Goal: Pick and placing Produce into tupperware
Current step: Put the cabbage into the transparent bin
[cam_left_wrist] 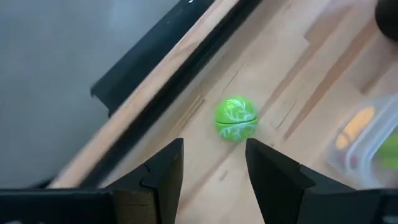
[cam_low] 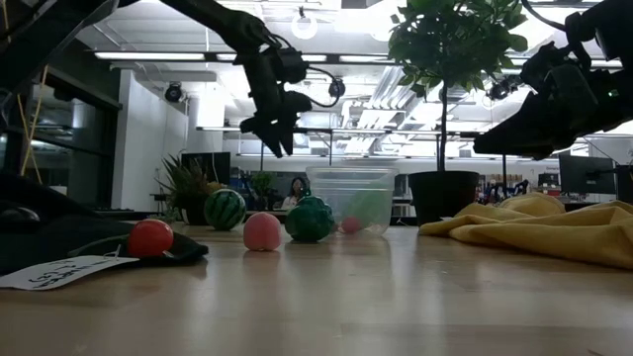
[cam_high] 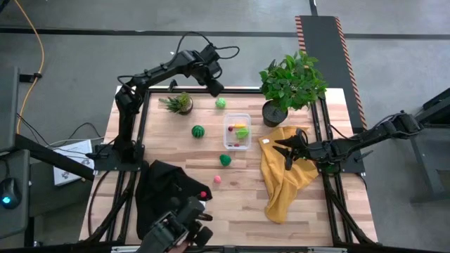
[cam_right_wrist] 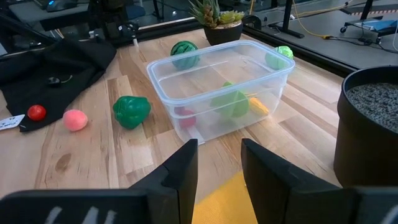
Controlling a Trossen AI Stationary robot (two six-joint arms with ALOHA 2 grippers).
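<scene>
My left gripper (cam_left_wrist: 214, 165) hangs open above the table's far edge, over a light-green ball (cam_left_wrist: 236, 118) that rests on the wood (cam_high: 221, 103); nothing is between its fingers. The clear tupperware (cam_high: 237, 131) stands mid-table and holds a leafy light-green piece (cam_right_wrist: 230, 102), a yellow piece (cam_right_wrist: 258, 106) and a small red one (cam_right_wrist: 185, 117). A striped melon (cam_high: 198, 131), a dark-green piece (cam_high: 225, 160) and a pink ball (cam_high: 217, 179) lie on the wood. A red ball (cam_high: 204, 195) sits on the black cloth. My right gripper (cam_right_wrist: 219, 165) waits open over the yellow cloth, pointing at the tupperware.
A yellow cloth (cam_high: 285, 176) is bunched at the right and a black cloth (cam_high: 165, 190) at the near left. A large potted plant (cam_high: 292, 84) stands at the far right and a small one (cam_high: 179, 104) at the far left. Black frame rails run along the table's edges.
</scene>
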